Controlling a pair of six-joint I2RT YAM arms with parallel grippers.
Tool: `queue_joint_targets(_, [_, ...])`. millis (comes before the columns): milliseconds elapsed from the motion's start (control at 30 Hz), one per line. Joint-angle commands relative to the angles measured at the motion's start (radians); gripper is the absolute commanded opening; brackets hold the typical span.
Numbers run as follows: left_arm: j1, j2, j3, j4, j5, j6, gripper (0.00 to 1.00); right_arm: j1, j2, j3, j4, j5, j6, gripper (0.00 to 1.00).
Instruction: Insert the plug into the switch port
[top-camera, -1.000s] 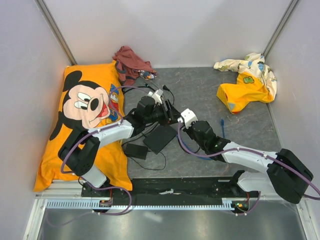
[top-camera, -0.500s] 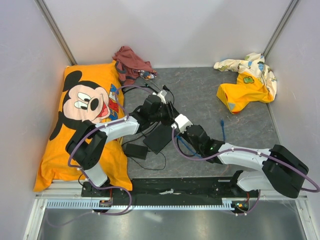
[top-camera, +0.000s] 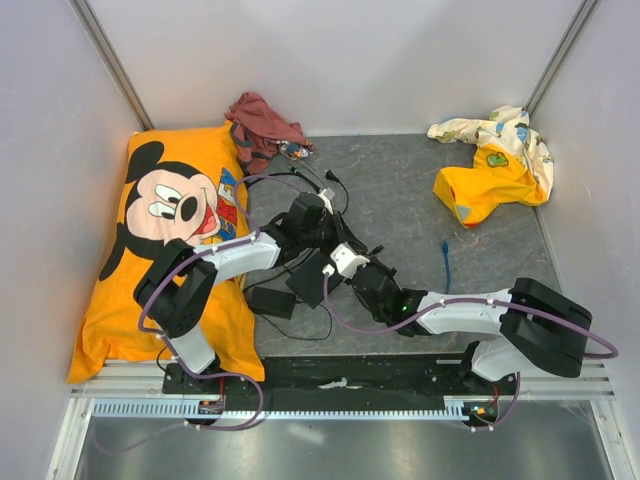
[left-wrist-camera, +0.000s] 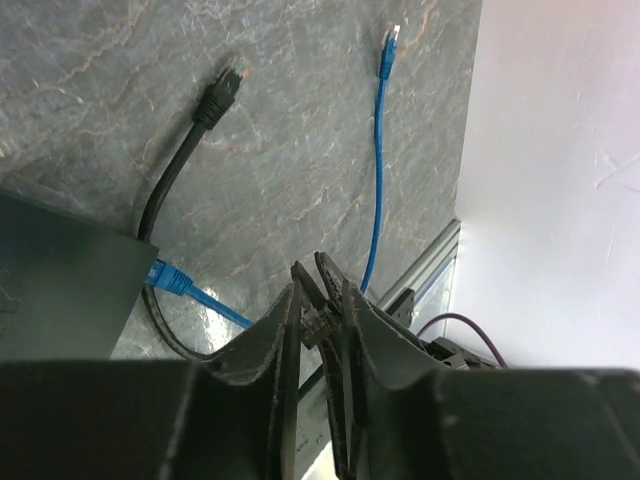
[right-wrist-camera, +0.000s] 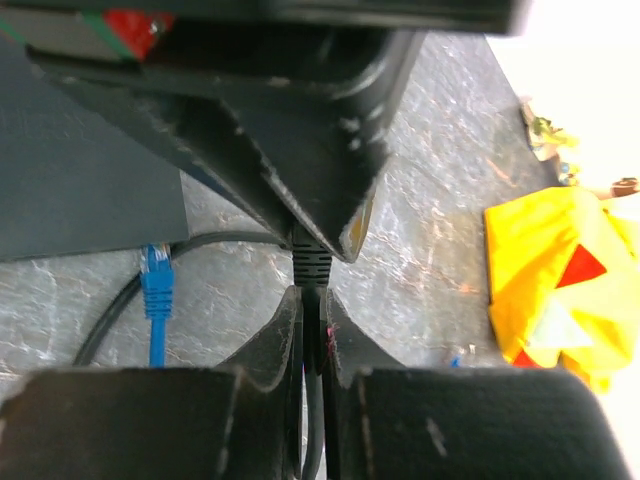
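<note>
Two arms are shown reaching inward over the grey, veined, slate-like surface (top-camera: 400, 180). The left arm (top-camera: 235, 260) is stretched forward and rightward, and the right arm (top-camera: 470, 305) is laid low and leftward, with the tips meeting. The thin, flat, matte-black switch box (top-camera: 308, 284) is seen just beside them; its switch port cannot be made out. The right claw (right-wrist-camera: 310, 298) is clamped on a smooth black cable (right-wrist-camera: 312, 380). The left claw (left-wrist-camera: 315, 285), nearly together, is pinched on the ribbed black plug (right-wrist-camera: 311, 262), near the box edge.
</note>
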Motion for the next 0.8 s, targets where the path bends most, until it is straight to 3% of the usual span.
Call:
queue_joint_targets(0, [-0.014, 0.008, 0.027, 0.011, 0.073, -0.001, 0.1, 0.026, 0.008, 0.043, 0.073, 0.066, -0.016, 0.13])
queue_joint_targets(33, [-0.014, 0.003, 0.024, 0.021, 0.075, 0.0, 0.01, 0.027, 0.004, 0.046, 0.053, 0.058, -0.006, 0.14])
queue_joint_targets(100, [-0.012, -0.011, 0.007, 0.044, 0.075, 0.011, 0.02, 0.026, -0.016, 0.062, 0.015, 0.004, 0.022, 0.26])
queue_joint_targets(167, [0.0, -0.018, -0.001, 0.073, 0.081, 0.04, 0.02, 0.024, -0.045, 0.083, -0.067, -0.055, 0.043, 0.46])
queue_joint_targets(233, [0.017, -0.026, -0.021, 0.106, 0.101, 0.078, 0.01, 0.02, -0.077, 0.106, -0.157, -0.101, 0.092, 0.6])
queue_joint_targets(333, [0.039, -0.046, -0.059, 0.203, 0.13, 0.152, 0.02, -0.011, -0.169, 0.16, -0.32, -0.233, 0.202, 0.69])
queue_joint_targets(567, [0.046, -0.139, -0.13, 0.401, 0.197, 0.33, 0.02, -0.258, -0.433, 0.238, -0.53, -0.699, 0.376, 0.75])
queue_joint_targets(767, [0.046, -0.25, -0.219, 0.571, 0.242, 0.407, 0.02, -0.506, -0.481, 0.28, -0.544, -1.083, 0.508, 0.77])
